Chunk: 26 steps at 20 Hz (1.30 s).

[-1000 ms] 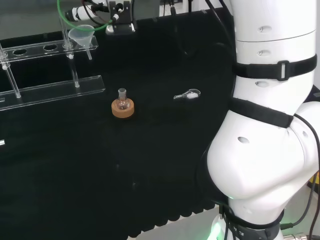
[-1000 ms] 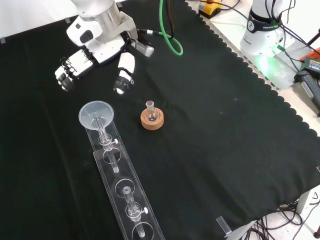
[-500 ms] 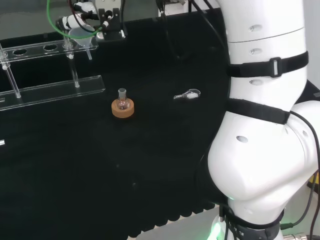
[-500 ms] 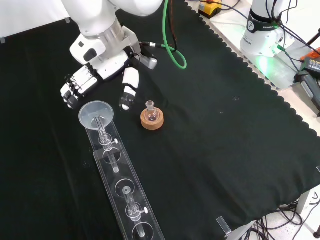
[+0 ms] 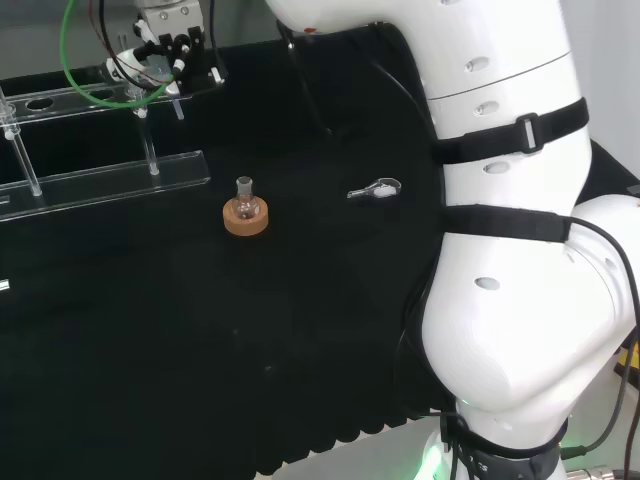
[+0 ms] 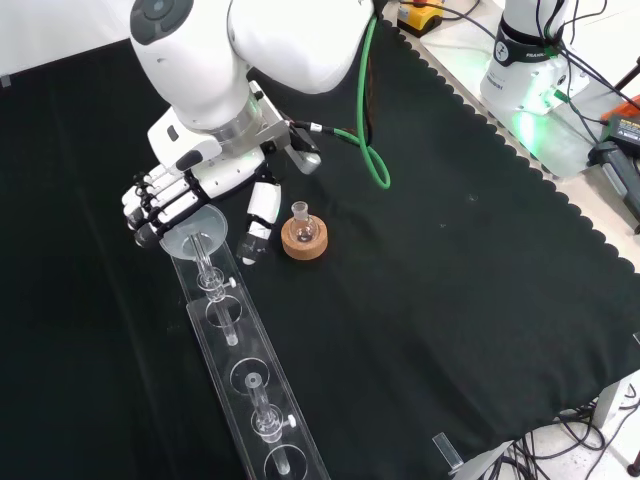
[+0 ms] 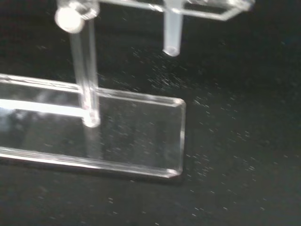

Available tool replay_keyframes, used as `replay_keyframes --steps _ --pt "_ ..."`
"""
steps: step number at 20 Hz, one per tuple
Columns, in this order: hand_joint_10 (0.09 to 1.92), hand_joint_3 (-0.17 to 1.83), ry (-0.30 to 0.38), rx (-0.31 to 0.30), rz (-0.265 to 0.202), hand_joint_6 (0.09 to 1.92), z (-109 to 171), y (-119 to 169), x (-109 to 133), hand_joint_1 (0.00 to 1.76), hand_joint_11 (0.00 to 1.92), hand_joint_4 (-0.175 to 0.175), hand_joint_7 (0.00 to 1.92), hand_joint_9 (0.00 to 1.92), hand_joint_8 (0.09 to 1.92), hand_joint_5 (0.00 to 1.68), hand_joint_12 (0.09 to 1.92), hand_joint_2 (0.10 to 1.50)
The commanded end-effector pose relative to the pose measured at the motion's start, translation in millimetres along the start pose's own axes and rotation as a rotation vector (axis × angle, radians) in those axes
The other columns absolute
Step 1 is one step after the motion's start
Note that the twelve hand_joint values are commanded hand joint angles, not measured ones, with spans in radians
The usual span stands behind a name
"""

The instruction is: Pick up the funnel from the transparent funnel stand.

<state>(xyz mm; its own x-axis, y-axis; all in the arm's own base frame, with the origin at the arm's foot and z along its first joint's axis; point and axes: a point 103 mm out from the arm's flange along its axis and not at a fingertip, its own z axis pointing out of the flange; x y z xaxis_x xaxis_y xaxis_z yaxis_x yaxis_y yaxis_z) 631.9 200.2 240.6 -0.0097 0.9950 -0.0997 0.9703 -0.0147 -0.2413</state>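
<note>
The clear funnel sits in the end hole of the transparent stand, its stem hanging through the upper shelf above the base plate. My hand hovers right over the funnel's bowl and hides part of the rim. The fingers lie on one side of the bowl and the thumb on the other, spread apart with nothing held. In the head view the hand covers the funnel's bowl at the stand's right end.
A small flask on a cork ring stands just right of the thumb in the front view. A small clear glass piece lies on the cloth in the head view. A green cable hangs from the arm.
The hand has come down and toward the stand, from beside the funnel to right above its bowl. The funnel, stand and flask have not moved.
</note>
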Motion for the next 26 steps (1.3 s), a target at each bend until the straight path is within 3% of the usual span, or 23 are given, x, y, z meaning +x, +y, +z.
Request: replay_keyframes --steps 1,6,11,18,21,24,26 --pt "0.09 0.07 -0.006 0.023 0.035 0.09 3 0 -14 0.04 0.01 0.072 0.0 0.0 0.09 0.0 0.3 0.85" --pt "0.09 0.05 0.008 0.044 0.054 0.09 11 6 -23 0.04 0.0 0.07 0.0 0.0 0.09 0.0 0.55 0.86" --pt "0.09 0.04 0.023 0.05 0.057 0.09 16 11 -30 0.03 0.0 0.068 0.0 0.0 0.09 0.0 1.02 0.86" --pt "0.09 0.04 -0.044 0.035 0.083 0.09 21 27 -9 0.01 0.0 0.059 0.0 0.08 0.09 0.0 1.43 0.86" --pt "0.49 0.03 -0.07 0.016 0.085 0.09 24 29 -3 0.0 0.0 0.055 0.0 0.02 0.09 0.0 1.56 0.86" --pt "0.88 0.03 -0.136 -0.037 0.084 0.09 25 33 2 0.0 0.15 0.042 0.05 0.08 0.11 0.02 1.59 0.87" --pt "0.97 0.03 -0.167 -0.074 0.08 0.09 25 34 4 0.02 0.34 0.029 0.05 0.26 0.51 0.1 1.53 0.88"
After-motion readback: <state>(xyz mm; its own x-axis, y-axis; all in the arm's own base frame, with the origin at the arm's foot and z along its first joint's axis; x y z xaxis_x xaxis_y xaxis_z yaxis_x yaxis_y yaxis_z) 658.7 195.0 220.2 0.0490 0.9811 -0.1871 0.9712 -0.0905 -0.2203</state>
